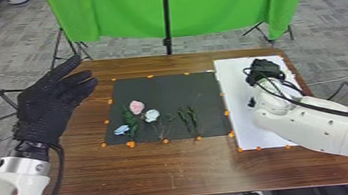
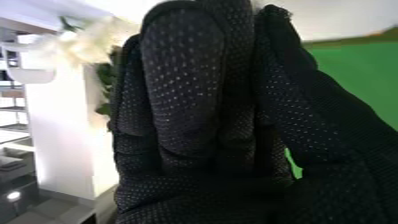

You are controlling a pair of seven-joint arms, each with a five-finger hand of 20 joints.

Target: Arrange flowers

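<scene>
Fingers (image 2: 182, 90) of the right hand (image 1: 263, 71) stand straight and pressed together, near a white bloom (image 2: 93, 40); I cannot tell whether they pinch its stem; left hand (image 1: 44, 103) is extended; pink flower (image 1: 136, 107), white flower (image 1: 152, 115) and blue flower (image 1: 121, 130) lie on the dark mat (image 1: 172, 88); likely light, soft-petalled, easily crushed; best gripped by the stem, below the petals.

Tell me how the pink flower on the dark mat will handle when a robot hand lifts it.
The pink flower should feel light, being just a bloom on a slim, leafy stem. It may tip bloom-first if held low, since the bloom looks much wider than the stem.
</scene>
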